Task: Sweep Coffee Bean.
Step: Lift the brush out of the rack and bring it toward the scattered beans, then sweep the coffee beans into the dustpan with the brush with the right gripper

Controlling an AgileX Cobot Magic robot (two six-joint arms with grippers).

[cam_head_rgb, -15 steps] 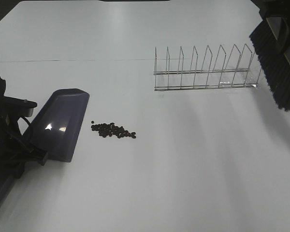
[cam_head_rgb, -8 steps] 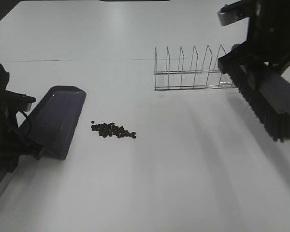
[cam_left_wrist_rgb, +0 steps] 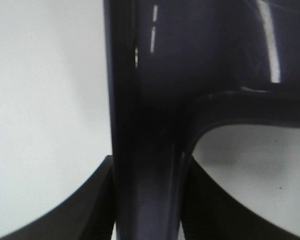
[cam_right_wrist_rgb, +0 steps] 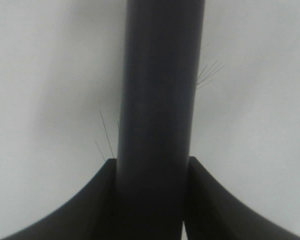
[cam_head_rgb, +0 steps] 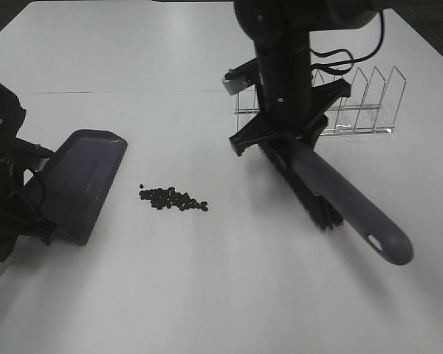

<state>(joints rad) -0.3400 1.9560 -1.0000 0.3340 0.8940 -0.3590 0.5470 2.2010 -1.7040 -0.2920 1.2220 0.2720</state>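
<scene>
Left gripper clamps the dustpan left of the coffee beans, right gripper clamps the brush right of them

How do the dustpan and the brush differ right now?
The dustpan is a broad flat scoop; the brush is long and narrow with black bristles. The dustpan sits left of the coffee bean cluster, the brush right of it. The left gripper holds the dustpan, the right gripper the brush. Both are dark grey-purple.

The right arm hides part of the wire rack. The dustpan handle is cut off at the left picture edge.
</scene>
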